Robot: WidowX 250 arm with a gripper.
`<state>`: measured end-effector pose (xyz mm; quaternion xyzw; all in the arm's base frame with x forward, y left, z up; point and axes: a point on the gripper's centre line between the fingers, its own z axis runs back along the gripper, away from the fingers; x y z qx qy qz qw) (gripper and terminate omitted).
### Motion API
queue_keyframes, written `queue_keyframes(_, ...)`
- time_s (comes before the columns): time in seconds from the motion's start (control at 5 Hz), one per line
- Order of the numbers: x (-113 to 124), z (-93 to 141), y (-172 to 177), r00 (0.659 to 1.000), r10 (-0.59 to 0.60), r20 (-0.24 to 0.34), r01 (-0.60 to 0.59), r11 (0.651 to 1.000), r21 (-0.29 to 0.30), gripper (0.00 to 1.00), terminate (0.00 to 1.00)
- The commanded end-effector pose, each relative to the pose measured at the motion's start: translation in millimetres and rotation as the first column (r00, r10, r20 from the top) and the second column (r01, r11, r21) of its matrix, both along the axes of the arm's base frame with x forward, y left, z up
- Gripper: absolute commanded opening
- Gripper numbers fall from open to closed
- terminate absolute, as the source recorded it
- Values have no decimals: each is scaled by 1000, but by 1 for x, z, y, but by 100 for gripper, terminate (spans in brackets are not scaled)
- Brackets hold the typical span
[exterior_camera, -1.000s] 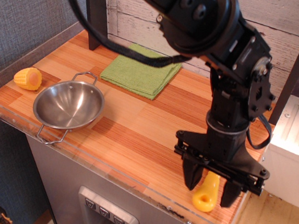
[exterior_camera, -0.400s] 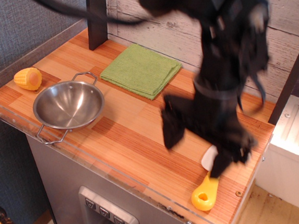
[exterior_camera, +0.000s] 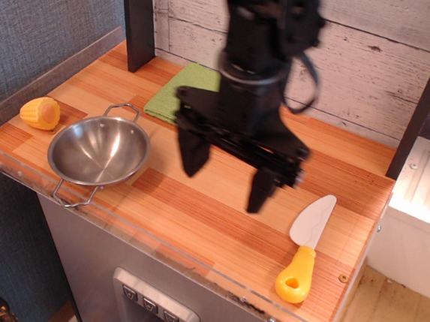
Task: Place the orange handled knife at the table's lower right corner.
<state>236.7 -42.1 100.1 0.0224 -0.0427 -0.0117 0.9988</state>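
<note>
Since the earlier frames the arm has swung up and to the left, away from the lower right of the picture where it stood over the knife a second ago, and the gripper [exterior_camera: 225, 175] now hangs above the middle of the table [exterior_camera: 196, 204], slightly blurred. Its black body reaches down from the top centre of the frame, a thick column with a cable looping at its right side, ending in a wide crossbar from which two dark fingers [exterior_camera: 194, 153] point downward. They are spread far apart, one at the left under the bar and one lower at the right, with only bare wood showing between them; they have hold of nothing. The orange handled knife [exterior_camera: 302, 254] lies flat on the wood in the lower right of the frame, clear of the gripper, its chunky handle with the hole towards the near acrylic rim and its white blade angled up and to the right. At the left a steel bowl [exterior_camera: 99, 151] with wire handles sits near the front edge, and a yellow corn cob piece [exterior_camera: 41, 113] lies just beyond it at the far left. A folded green cloth [exterior_camera: 180, 90] shows behind the arm, partly hidden by it.
</note>
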Motion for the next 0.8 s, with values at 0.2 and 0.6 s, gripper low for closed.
queue_keyframes(0.2,-1,13,6,999,-19,39,21,998,-62,100,0)
queue_keyframes(0.6,-1,13,6,999,-19,39,21,998,-62,100,100)
